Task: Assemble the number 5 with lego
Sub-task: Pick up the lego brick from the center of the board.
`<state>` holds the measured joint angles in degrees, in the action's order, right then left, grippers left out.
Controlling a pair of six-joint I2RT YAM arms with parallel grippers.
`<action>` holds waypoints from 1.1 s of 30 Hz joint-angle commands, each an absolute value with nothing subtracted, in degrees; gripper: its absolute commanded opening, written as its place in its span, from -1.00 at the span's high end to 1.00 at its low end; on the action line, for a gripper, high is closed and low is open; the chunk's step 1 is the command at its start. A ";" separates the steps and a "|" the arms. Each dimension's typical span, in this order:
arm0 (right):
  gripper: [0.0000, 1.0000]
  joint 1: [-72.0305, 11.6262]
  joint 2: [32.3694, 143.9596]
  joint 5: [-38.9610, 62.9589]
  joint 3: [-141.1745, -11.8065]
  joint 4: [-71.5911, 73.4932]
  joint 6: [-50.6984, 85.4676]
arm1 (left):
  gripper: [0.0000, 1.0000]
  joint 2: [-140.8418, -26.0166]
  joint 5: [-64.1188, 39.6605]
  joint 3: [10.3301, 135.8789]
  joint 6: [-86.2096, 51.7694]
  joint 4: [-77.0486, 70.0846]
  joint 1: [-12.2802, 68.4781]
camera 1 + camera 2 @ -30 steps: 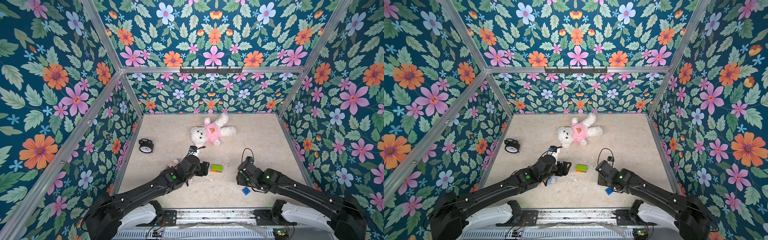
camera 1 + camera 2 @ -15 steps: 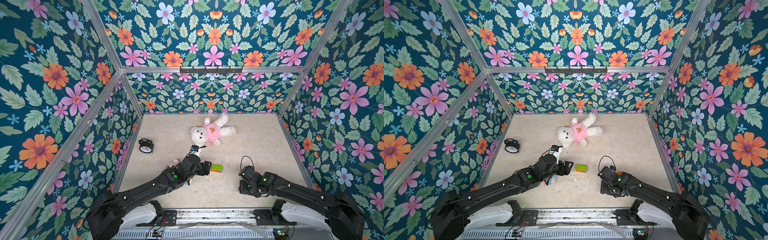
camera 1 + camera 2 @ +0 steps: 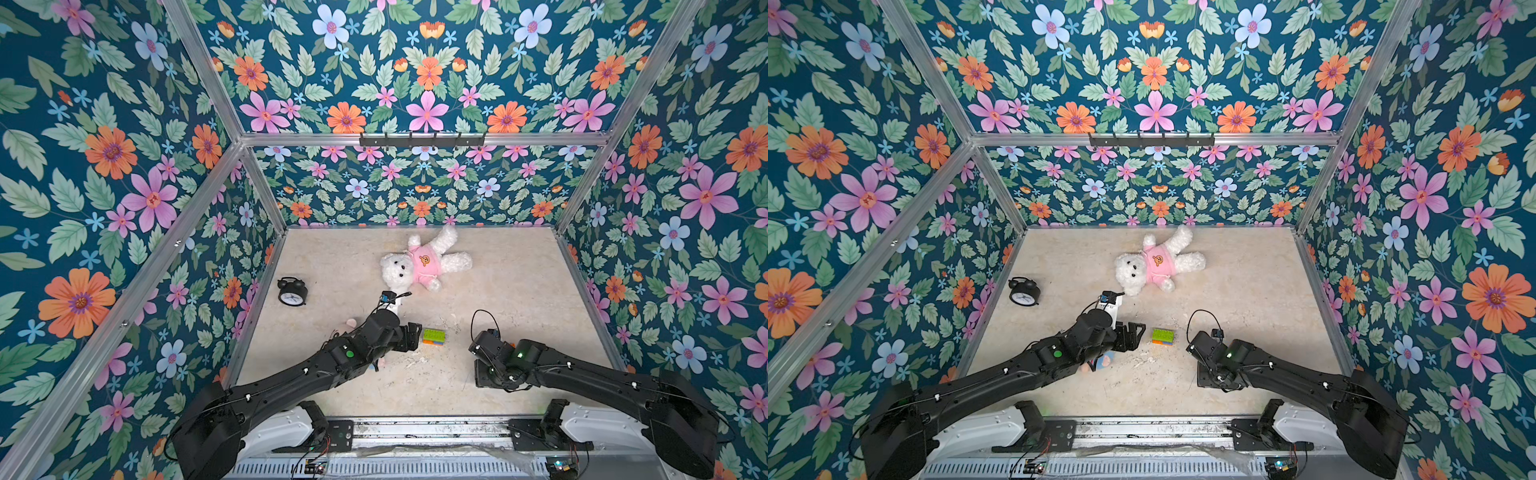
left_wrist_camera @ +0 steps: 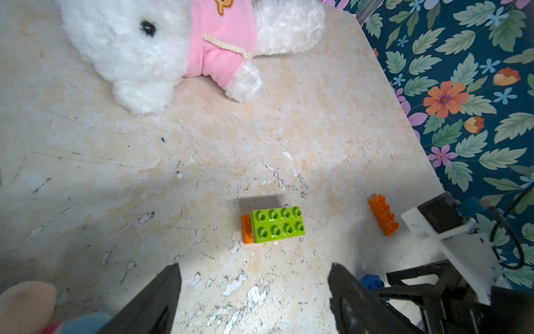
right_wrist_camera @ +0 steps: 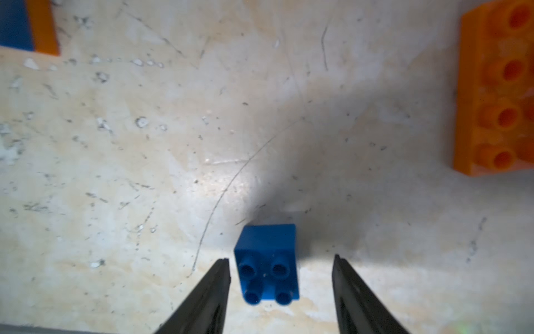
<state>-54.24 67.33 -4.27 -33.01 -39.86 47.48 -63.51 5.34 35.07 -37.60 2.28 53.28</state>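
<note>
- Beige stone table (image 3: pixel 519 291) carries a white teddy bear (image 3: pixel 419 264) toward the back.
- Wide and empty, the left claw (image 4: pixel 254 269) hangs near the brick stack (image 4: pixel 277 225).
- Half-wide, the right claw (image 5: pixel 281 258) straddles the blue brick (image 5: pixel 267 264), touching neither side.
- Green over orange, that stack sits mid-table between the claws, studs up, long axis across the table.
- Studs up, a loose orange brick (image 4: pixel 383 215) lies by the right arm (image 3: pixel 582 369), nearly crosswise to the stack.
- The blue brick shows only in wrist views; the arm hides it from above.
</note>
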 commanded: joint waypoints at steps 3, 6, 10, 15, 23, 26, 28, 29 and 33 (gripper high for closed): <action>-0.05 -54.40 68.70 -5.26 -33.05 -38.55 48.35 | -0.70 -63.77 6.27 35.23 -37.39 2.47 53.27; 0.07 -54.40 69.23 -5.07 -33.13 -38.14 48.37 | -0.70 -63.93 6.50 35.08 -37.53 2.46 53.26; 0.14 -54.49 69.98 -4.81 -32.88 -39.31 48.35 | -0.70 -63.97 6.76 34.89 -37.86 2.47 53.26; 0.35 -54.89 70.63 -4.58 -33.39 -39.74 48.76 | -0.71 -64.96 6.48 34.75 -38.69 0.92 53.17; 0.46 -54.96 69.04 -9.21 -41.43 -37.00 49.55 | -0.56 -72.80 -8.04 33.74 -44.66 -12.21 47.16; 0.48 -53.58 71.67 -8.51 -46.89 -35.61 48.12 | -0.46 -74.71 -16.51 29.40 -49.92 -23.65 41.53; 0.47 -53.19 75.27 -7.79 -51.59 -35.90 47.32 | -0.43 -76.21 -19.08 28.49 -51.19 -27.10 40.06; 0.47 -53.18 77.08 -7.82 -53.14 -36.47 47.25 | -0.42 -77.17 -19.97 29.12 -51.08 -26.80 39.82; 0.47 -53.21 84.04 -6.85 -59.50 -37.56 47.46 | -0.31 -80.74 -21.01 29.24 -53.06 -28.46 39.01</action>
